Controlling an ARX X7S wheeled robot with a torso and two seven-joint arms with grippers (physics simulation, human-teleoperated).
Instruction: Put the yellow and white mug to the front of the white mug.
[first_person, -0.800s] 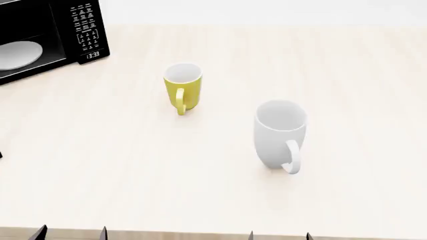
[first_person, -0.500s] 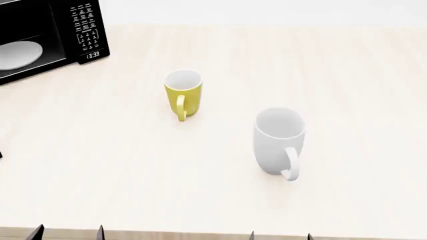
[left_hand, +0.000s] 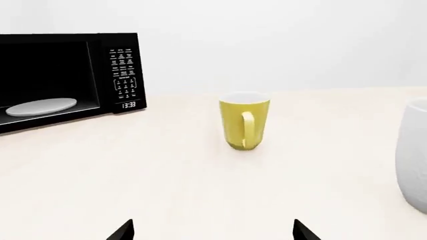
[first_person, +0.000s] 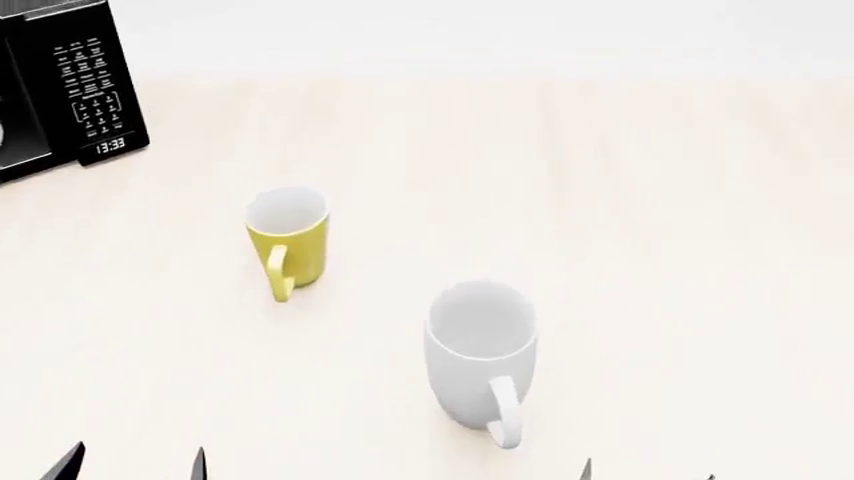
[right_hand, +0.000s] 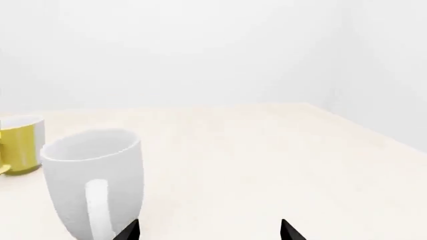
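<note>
Yellow and white mug (first_person: 288, 243) is being left untouched at centre-left, well apart from the white mug (first_person: 482, 366). Both grippers' fingertips are being shown spread wide and empty at the lower edge. Its body is best being gripped squarely, upright.

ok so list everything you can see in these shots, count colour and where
yellow and white mug: 1, yellow side and handle, white inside, upright on the table, left of and farther back than the white mug
white mug: 1, all white, upright, near the table's front edge, handle toward the robot
microwave: 1, black, far left corner of the table, a pale plate inside
table: 1, light wood
left gripper: dark fingertips apart, low at the near edge, facing the yellow and white mug, holding nothing
right gripper: dark fingertips apart, close to the white mug, holding nothing
</note>
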